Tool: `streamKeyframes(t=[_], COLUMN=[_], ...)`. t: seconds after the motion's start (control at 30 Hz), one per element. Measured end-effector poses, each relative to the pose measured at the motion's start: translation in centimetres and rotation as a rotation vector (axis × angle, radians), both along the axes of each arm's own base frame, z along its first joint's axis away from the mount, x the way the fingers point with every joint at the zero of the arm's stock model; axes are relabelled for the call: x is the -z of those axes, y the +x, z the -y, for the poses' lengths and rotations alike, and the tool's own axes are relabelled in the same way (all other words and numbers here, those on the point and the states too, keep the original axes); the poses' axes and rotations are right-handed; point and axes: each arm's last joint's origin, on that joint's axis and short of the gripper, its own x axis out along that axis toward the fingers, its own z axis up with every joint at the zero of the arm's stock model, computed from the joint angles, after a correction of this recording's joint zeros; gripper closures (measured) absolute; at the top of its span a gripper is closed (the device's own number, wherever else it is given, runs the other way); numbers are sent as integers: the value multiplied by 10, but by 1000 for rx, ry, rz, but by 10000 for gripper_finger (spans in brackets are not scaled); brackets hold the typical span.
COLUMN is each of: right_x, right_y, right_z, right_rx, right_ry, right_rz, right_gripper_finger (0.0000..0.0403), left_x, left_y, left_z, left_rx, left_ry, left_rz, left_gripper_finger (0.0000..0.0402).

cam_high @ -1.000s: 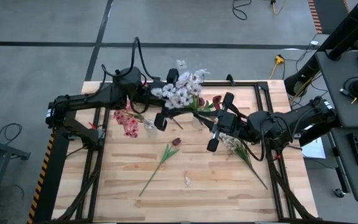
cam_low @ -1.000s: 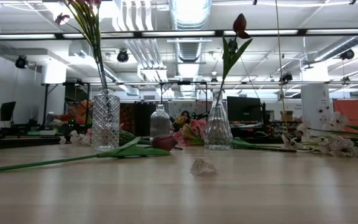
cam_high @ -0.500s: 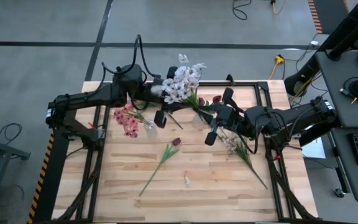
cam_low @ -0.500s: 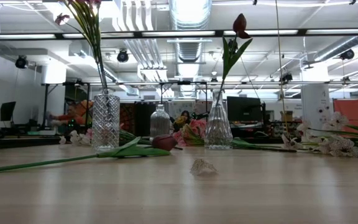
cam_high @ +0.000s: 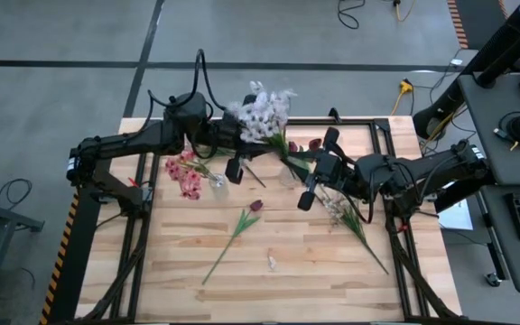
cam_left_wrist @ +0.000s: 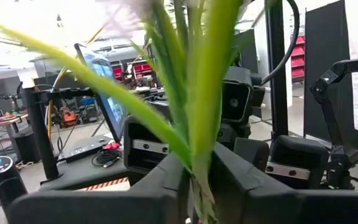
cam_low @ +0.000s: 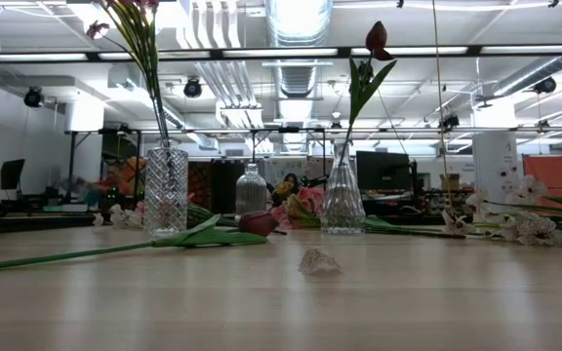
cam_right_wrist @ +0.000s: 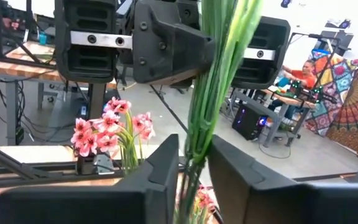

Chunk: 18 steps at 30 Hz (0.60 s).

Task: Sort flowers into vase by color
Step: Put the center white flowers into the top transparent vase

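Observation:
A bunch of white-lilac flowers is held above the table's far middle, between my left gripper and my right gripper. The left is shut on its green stalks, the right is opening around them, and they face each other. Pink blossoms stand in a cut-glass vase. Dark red tulips stand in a clear vase. One red tulip lies flat on the table, and more white-lilac stems lie under the right arm. My left gripper pinches the bunch's green stalks between its two fingers, coming level from the table's left and across the stalks. The stalks and leaves rise above the fingers, clear of the table. My right gripper is opening around the same stalks, coming level from the table's right and across them. The stalks stand up between its fingers, and the left gripper sits close opposite.
A small empty bottle vase stands between the two filled vases. A loose petal lies on the near middle of the table. A black frame edges the table's far and side edges.
The white-lilac blossoms have shifted toward the table's far edge and a little left. My right gripper has moved slightly toward the table's far edge with the stalks. My left gripper has closed on the stalks, and my right gripper has begun to open.

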Motion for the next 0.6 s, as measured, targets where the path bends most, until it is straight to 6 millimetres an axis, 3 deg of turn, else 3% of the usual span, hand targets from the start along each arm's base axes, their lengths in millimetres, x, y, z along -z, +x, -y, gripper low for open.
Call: streamKeyframes(t=[0.1,0.3,0.6], right_x=[0,-1,-16], right_y=[0,-3,-25], right_z=[1,3,11], right_rx=[3,67,131], right_ry=[0,-3,1], right_rz=[-1,-8,25], right_gripper_finger=[300,270,241], left_x=[0,1,-2], left_y=[0,0,-12], left_z=[0,-4,-40], left_rx=[-2,-56,-167], left_ry=[-2,-11,-46], left_rz=[-5,-8,-19], left_gripper_finger=[395,392,395])
